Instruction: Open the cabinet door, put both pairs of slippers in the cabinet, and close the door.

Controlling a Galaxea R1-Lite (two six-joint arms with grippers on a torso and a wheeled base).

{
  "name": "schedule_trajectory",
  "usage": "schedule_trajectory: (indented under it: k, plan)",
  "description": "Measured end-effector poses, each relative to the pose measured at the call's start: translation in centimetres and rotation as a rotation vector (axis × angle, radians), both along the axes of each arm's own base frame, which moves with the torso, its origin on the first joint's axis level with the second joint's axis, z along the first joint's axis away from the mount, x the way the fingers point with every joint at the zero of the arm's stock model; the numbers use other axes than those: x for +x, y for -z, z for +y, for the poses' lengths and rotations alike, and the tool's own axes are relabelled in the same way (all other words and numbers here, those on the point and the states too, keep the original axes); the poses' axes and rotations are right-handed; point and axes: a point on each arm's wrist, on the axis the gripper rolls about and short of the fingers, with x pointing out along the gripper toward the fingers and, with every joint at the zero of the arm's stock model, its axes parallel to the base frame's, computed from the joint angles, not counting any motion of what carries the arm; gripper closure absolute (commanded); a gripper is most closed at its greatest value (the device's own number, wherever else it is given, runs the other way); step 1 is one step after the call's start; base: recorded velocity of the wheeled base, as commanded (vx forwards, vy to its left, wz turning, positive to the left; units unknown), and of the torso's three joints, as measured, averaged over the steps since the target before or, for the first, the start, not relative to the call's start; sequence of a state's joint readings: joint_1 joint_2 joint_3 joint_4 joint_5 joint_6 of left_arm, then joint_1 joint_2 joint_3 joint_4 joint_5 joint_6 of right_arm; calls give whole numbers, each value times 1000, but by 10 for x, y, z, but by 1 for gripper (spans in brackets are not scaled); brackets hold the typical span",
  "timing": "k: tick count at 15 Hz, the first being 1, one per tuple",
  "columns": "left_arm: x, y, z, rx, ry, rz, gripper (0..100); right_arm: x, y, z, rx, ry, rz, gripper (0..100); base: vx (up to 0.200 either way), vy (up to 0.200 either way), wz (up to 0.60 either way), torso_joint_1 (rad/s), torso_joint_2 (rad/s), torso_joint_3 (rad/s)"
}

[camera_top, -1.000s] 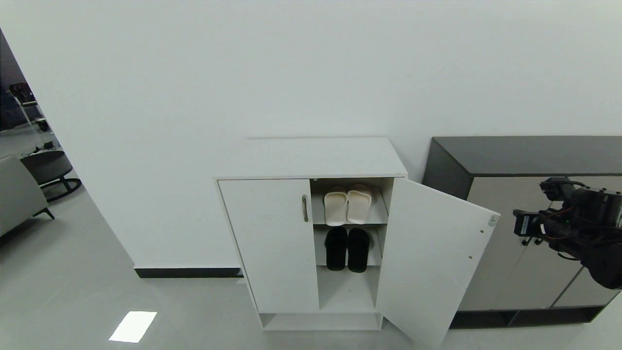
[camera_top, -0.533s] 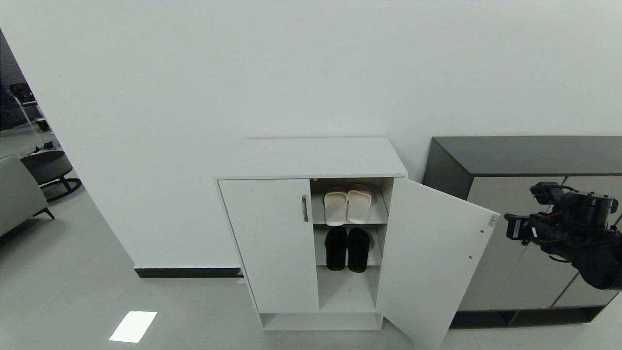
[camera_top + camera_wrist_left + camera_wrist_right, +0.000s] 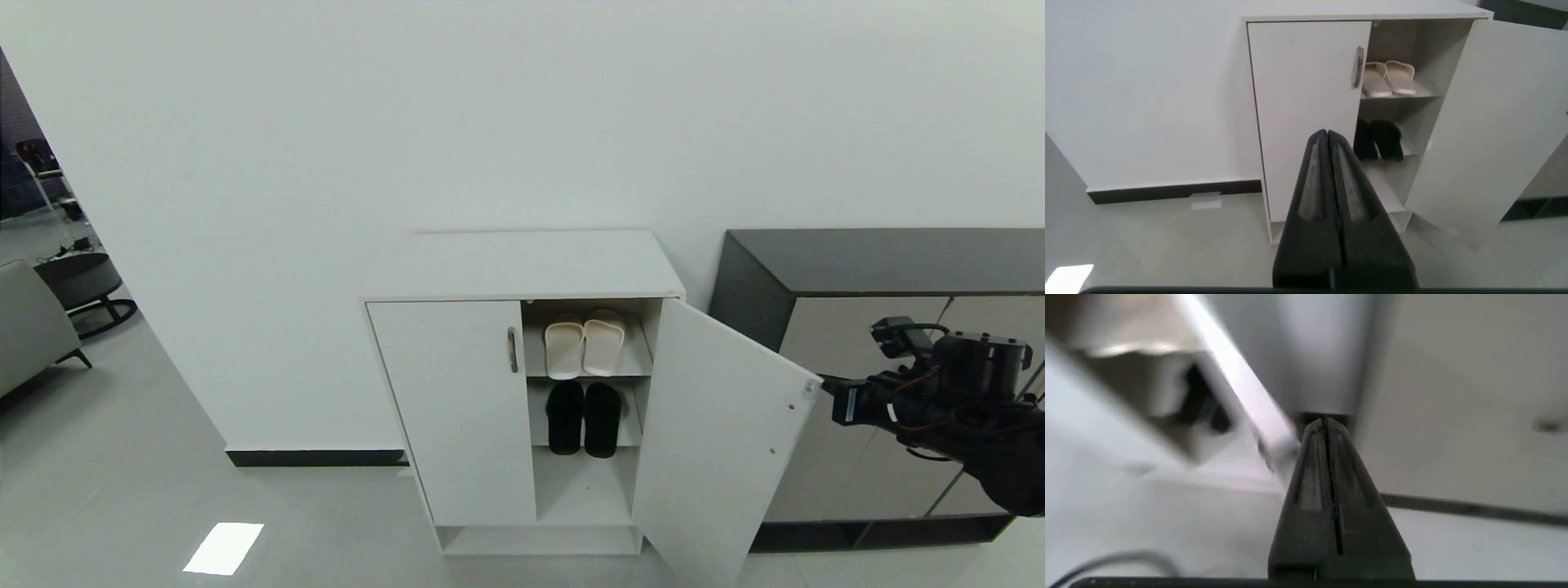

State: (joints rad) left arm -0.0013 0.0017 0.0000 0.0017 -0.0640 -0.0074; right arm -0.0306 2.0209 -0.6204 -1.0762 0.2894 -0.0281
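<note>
Head view: cabinet (image 3: 531,265) right door (image 3: 718,441) has swung in slightly versus a second ago. White slippers (image 3: 584,347) sit on the top shelf, black slippers (image 3: 583,418) below, so only closing is left. Right gripper (image 3: 826,384) is now at the door's free edge, fingers pressed together. Left gripper (image 3: 1328,175) fingers also pressed together, well back from the cabinet.

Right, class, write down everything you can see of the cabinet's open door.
The open door is a plain white flat panel that looks like laminated board. It hangs upright from the right side of the cabinet, swung partly out, with its inner face towards the head camera. Two small dark fixing marks and a small round fitting sit near its free edge. The shut right gripper appears to touch its outer side at the upper free corner.
</note>
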Motion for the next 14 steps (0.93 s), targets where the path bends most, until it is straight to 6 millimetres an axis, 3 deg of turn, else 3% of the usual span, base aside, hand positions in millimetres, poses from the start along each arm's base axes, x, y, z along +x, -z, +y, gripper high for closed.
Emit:
schedule_trajectory:
  k: [3, 6, 14]
  plan:
    - [0, 0, 0, 0, 1, 0, 100, -34, -20, 35, 5, -127, -25, 100, 0, 0, 0, 0, 0, 0]
    - [0, 0, 0, 0, 1, 0, 100, -56, -38, 50, 8, -188, -72, 100, 0, 0, 0, 0, 0, 0]
    - [0, 0, 0, 0, 1, 0, 100, -56, -47, 61, 81, -202, -80, 100, 0, 0, 0, 0, 0, 0]
